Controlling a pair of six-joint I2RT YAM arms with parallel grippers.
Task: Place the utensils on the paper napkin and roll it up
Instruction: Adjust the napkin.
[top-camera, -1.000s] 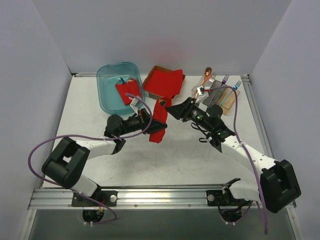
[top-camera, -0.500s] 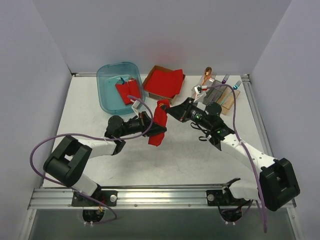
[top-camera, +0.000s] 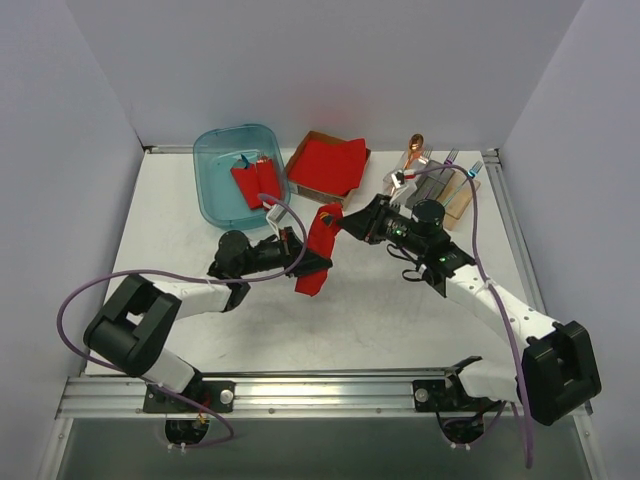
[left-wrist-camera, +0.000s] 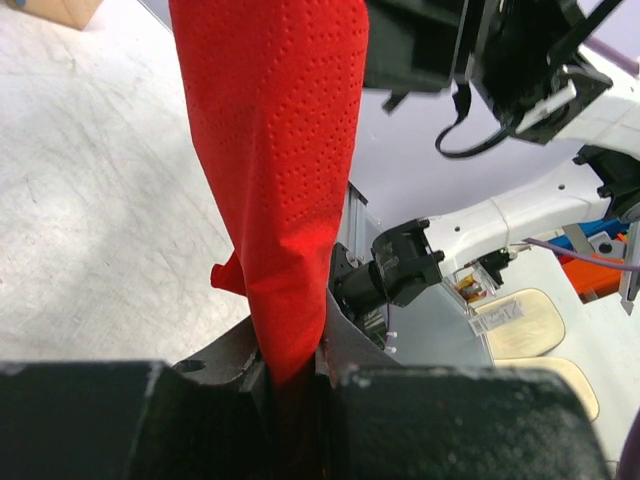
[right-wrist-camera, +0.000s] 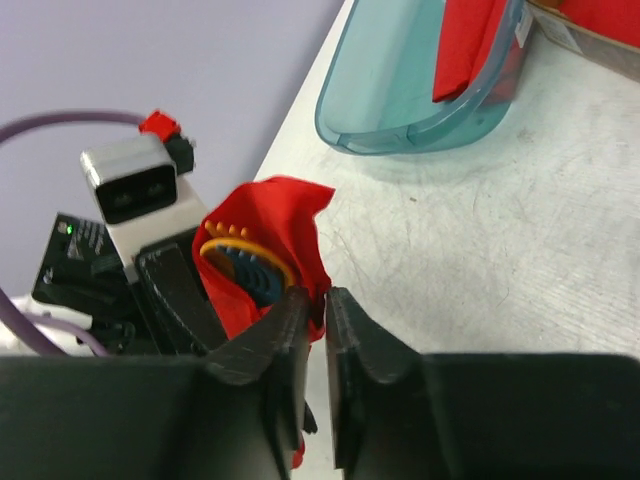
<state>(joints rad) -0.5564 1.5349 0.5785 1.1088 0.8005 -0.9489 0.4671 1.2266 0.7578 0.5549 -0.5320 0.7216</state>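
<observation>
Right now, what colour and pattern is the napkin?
Bright red napkin, dotted embossing; best in the left wrist view.

Tub (top-camera: 203, 185): 1, blue
Red bundles (top-camera: 255, 182) in tub: 2
Napkin stack (top-camera: 328, 165): 1
Napkin roll (top-camera: 318, 255), held up: 1
Spoon (top-camera: 414, 150): 1, orange
Forks (top-camera: 451, 157): at least 3, orange, purple + blue
Arms (top-camera: 190, 290): 2

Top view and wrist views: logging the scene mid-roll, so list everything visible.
paper napkin: one, red, rolled, mid-table, gripped at both ends
utensils: orange-yellow and blue ends inside the roll, count unclear
bin: one, clear teal, far left
rolled bundles: two, red, inside the bin
napkin stack: one, red, in a brown cardboard tray, far centre
spare cutlery: at least four, orange, purple, blue, in the far-right rack
table: one, white
left gripper: black, shut on the napkin
right gripper: black, pinching its other end
</observation>
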